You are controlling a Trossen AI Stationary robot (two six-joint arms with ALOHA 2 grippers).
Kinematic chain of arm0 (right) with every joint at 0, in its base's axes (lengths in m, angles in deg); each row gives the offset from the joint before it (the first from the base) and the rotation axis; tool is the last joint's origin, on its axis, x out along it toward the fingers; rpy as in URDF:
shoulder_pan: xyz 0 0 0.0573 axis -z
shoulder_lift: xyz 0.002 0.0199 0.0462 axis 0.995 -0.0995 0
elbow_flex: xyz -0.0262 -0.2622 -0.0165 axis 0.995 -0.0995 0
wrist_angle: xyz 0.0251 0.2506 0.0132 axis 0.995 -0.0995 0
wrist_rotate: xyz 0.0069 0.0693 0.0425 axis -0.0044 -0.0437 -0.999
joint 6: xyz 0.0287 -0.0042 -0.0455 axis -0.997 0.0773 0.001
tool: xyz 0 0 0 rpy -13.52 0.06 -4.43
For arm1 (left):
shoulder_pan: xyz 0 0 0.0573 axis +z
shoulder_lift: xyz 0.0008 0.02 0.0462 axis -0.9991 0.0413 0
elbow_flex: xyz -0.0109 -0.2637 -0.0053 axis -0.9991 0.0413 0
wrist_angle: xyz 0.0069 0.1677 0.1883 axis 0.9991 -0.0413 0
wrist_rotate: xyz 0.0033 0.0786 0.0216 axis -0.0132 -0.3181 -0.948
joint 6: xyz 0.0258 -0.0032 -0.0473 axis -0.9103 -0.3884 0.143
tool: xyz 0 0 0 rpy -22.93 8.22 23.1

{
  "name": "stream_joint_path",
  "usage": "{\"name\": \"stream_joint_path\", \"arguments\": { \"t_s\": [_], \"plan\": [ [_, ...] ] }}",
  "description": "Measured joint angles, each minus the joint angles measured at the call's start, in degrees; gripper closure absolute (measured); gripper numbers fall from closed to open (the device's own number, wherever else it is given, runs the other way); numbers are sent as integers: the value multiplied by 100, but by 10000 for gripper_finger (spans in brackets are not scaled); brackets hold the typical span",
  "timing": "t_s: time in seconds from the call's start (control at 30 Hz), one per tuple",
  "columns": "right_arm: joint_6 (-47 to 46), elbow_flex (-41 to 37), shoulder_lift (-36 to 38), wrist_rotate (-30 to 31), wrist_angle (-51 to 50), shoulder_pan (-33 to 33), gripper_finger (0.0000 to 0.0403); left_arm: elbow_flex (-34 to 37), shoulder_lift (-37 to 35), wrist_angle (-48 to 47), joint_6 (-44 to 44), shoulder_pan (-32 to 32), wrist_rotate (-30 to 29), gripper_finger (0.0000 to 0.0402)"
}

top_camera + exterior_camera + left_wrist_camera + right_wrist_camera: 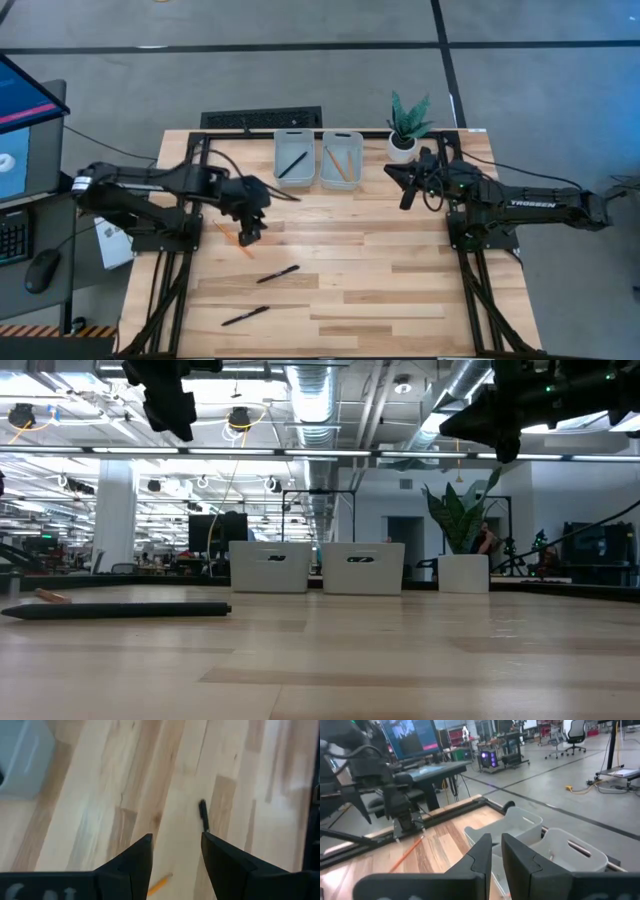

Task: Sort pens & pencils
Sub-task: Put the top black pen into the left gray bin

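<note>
1. A pencil (232,238) lies loose on the desk (400,290), near its left edge. It sits directly under your left claw (247,236), which is why the left wrist view shows only its orange tip at the base of the fingers (135,865).
2. Your left claw hovers above that pencil with its fingers apart and nothing between them, moving on past it toward the mid-desk pen.
3. Two pens are still unsorted: one (277,273) mid-desk, another (244,316) nearer the front edge, both well apart from the trays.
4. Sorting is partly done, judging by the trays at the back: the left tray (295,158) holds a pen, the right tray (342,158) holds pencils. So this pencil probably belongs in the right tray.
5. Your right claw (404,200) waits raised beside the plant (405,125), fingers nearly together and empty, clear of the left arm's path.
</note>
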Motion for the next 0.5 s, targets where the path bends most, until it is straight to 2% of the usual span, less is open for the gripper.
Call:
{"name": "stream_joint_path", "arguments": {
  "t_s": [0.13,0.5],
  "plan": [
    [-1,2,-2,0,-244,2,337,-278,565,-142,135,-246,-143,243],
    [-2,2,-1,0,-414,-11,337,-649,2009,-136,1314,-855,-180,243]
  ]
}}
